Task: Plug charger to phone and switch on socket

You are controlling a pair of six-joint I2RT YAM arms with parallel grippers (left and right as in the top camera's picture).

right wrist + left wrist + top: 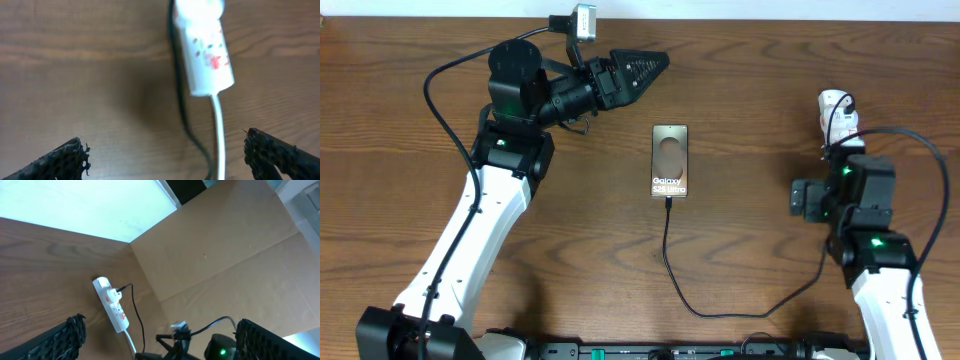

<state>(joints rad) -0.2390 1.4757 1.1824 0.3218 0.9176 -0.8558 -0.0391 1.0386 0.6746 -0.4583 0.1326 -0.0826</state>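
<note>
One phone (671,160), one charger (665,240), one socket (836,110) and two grippers are present. Only the overhead view shows the phone, screen up at the centre of the table (770,60), with the charger cable meeting its near short edge. The socket lies at the right, partly under the right arm (880,260). The left wrist view shows the plug (116,296) seated in it. Left gripper (160,320): fingers spread wide, empty. Right gripper (164,140): fingers spread, empty, above the socket's white cord (218,135).
</note>
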